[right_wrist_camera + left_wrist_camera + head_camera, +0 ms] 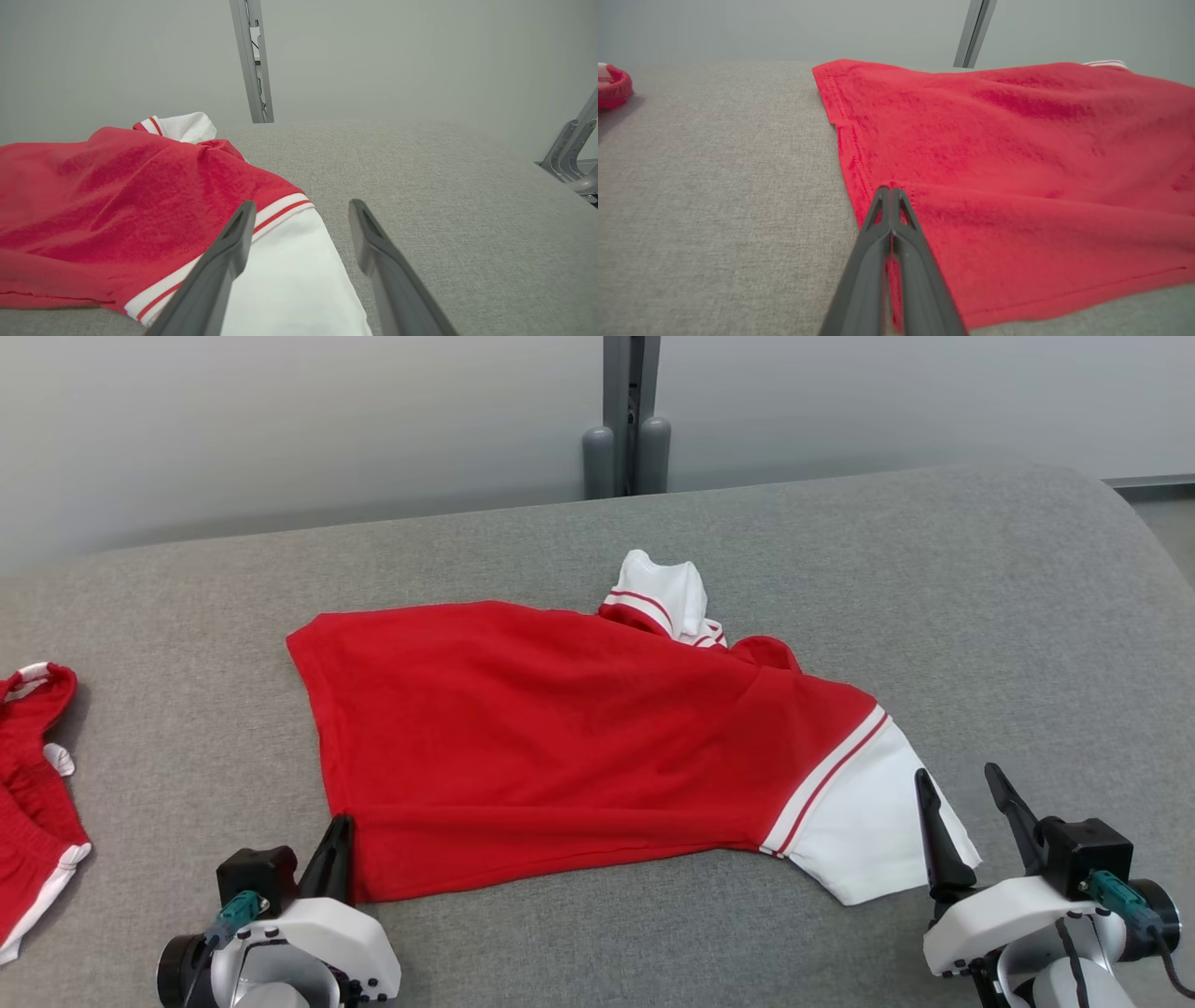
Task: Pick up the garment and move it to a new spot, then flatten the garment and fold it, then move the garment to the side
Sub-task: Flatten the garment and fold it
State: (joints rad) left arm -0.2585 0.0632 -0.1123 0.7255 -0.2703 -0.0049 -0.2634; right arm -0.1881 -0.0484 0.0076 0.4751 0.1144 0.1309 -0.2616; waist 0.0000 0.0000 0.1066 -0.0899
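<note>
The red shirt [560, 737] lies spread in the middle of the grey bench [934, 569]. At the lower left, the left gripper [338, 835] has its jaws shut at the near hem corner of the shirt. The left wrist view shows the shut jaws at the edge of the red cloth. At the lower right, the right gripper [957, 773] has its jaws wide apart and grasps nothing. In the right wrist view one jaw stands over the white sleeve [289, 280] and the other over bare bench. The head view also shows another red garment [33, 784] at the left edge.
</note>
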